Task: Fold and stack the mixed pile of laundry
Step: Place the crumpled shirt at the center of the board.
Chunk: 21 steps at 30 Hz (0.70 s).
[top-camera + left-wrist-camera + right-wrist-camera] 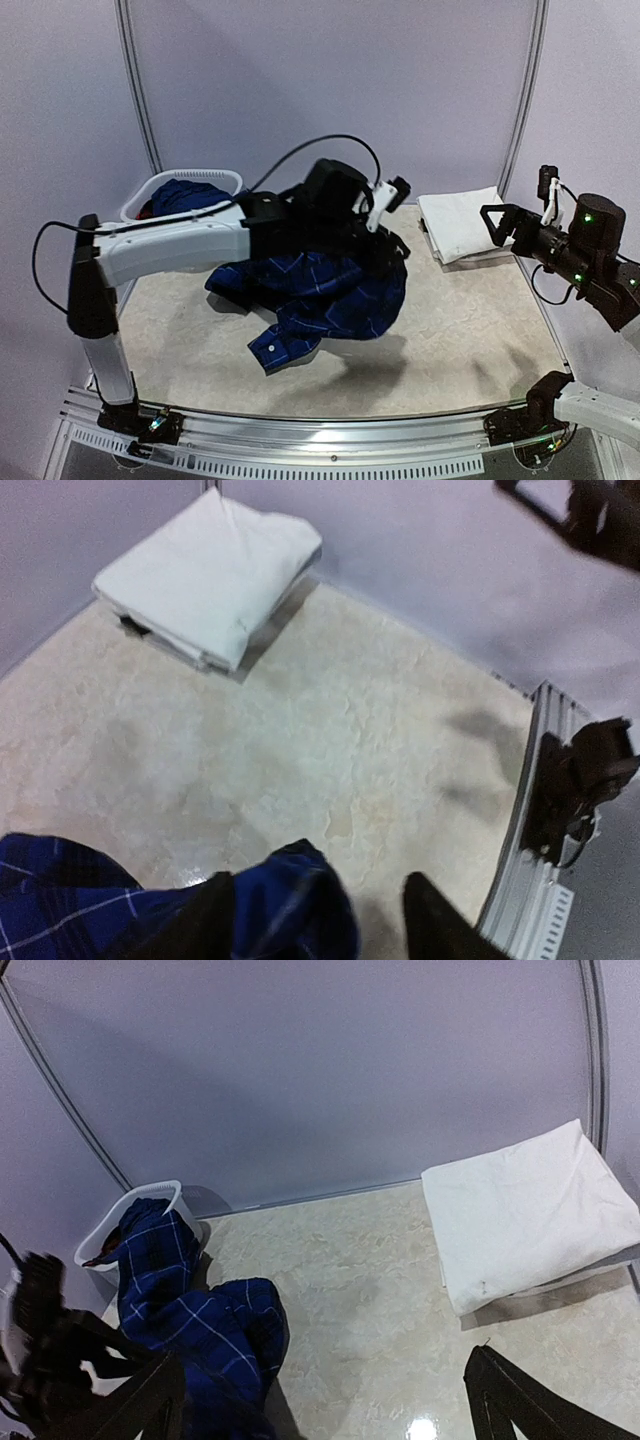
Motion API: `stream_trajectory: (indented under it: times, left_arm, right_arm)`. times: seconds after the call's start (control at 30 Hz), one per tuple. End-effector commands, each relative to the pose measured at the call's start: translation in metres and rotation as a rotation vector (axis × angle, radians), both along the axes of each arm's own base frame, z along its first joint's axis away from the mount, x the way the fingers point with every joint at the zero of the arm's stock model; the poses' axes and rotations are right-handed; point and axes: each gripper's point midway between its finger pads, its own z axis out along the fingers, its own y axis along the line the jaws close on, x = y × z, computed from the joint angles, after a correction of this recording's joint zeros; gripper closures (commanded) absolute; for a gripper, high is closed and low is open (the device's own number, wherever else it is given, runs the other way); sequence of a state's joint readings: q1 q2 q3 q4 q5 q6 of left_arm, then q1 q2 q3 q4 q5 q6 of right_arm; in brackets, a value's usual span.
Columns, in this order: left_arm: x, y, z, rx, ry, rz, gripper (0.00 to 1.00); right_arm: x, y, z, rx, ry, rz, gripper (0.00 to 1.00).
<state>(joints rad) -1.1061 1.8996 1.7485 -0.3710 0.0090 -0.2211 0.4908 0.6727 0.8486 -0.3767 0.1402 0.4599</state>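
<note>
Over the left pincer [318, 895] hangs the navy plaid shirt [320, 290], partly raised off the worktop [470, 340] with its shadow underneath. In the left wrist view the pincer's fingers [215, 920] stand apart. The cloth is bunched against one finger, and bare worktop shows between it and the other, so the shirt looks draped, not pinched. Ahead of this pincer, across open worktop, lie the folded white trousers [462, 222] in a flat stack. The right pincer [325, 1370] is held above the worktop, spread wide and holding nothing. From it the trousers lie ahead to the right. The white basket [135, 205] sits ahead to the left, well apart, with a solid blue piece [190, 195] heaped inside.
</note>
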Motion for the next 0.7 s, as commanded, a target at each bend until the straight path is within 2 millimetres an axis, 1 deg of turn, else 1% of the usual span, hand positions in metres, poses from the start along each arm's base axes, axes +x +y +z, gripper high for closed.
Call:
stream_trajectory:
  times: [0.0,0.07,0.1,0.17,0.2,0.23,0.33,0.37,0.4,0.43,0.47,0.5,0.57,0.6,0.67]
  left_arm:
    - [-0.007,0.008,-0.006,0.083,-0.058,0.064,0.01]
    - [-0.002,0.026,0.005,0.080,-0.100,0.121,0.00]
    - [0.000,0.038,0.007,0.093,-0.121,0.153,0.00]
    - [0.007,0.061,0.018,0.115,-0.167,0.225,0.00]
    - [0.011,0.075,0.022,0.132,-0.185,0.268,0.00]
    - [0.015,0.089,0.025,0.148,-0.199,0.307,0.00]
    - [0.032,0.137,0.025,0.203,-0.212,0.441,0.00]
    - [0.040,0.156,0.022,0.216,-0.204,0.490,0.00]
    - [0.051,0.179,0.018,0.226,-0.186,0.551,0.00]
    - [0.057,0.199,0.016,0.224,-0.165,0.595,0.00]
    - [0.062,0.218,0.009,0.225,-0.139,0.635,0.00]
    - [0.068,0.236,0.002,0.227,-0.114,0.669,0.00]
    - [0.075,0.266,-0.016,0.238,-0.065,0.726,0.00]
    - [0.077,0.279,-0.027,0.250,-0.042,0.751,0.01]
    - [0.078,0.296,-0.049,0.266,0.008,0.784,0.01]
  right_arm:
    - [-0.006,-0.010,-0.022,-0.040,0.061,-0.040,0.01]
    - [-0.006,-0.009,-0.024,-0.044,0.069,-0.029,0.01]
    - [-0.006,-0.007,-0.026,-0.046,0.075,-0.020,0.01]
    - [-0.003,0.001,-0.032,-0.053,0.095,0.010,0.01]
    - [-0.001,0.005,-0.035,-0.053,0.106,0.028,0.01]
    - [0.002,0.011,-0.042,-0.059,0.131,0.049,0.01]
    - [0.009,0.031,-0.057,-0.064,0.180,0.127,0.01]
    - [0.011,0.043,-0.067,-0.065,0.217,0.183,0.01]
    - [0.013,0.052,-0.076,-0.066,0.248,0.225,0.01]
    - [0.013,0.061,-0.081,-0.062,0.269,0.268,0.01]
    - [0.015,0.072,-0.092,-0.068,0.309,0.318,0.01]
    - [0.015,0.081,-0.098,-0.065,0.330,0.360,0.01]
    - [0.016,0.098,-0.116,-0.077,0.381,0.437,0.01]
    - [0.016,0.104,-0.119,-0.089,0.386,0.449,0.01]
    - [0.014,0.118,-0.127,-0.121,0.395,0.485,0.01]
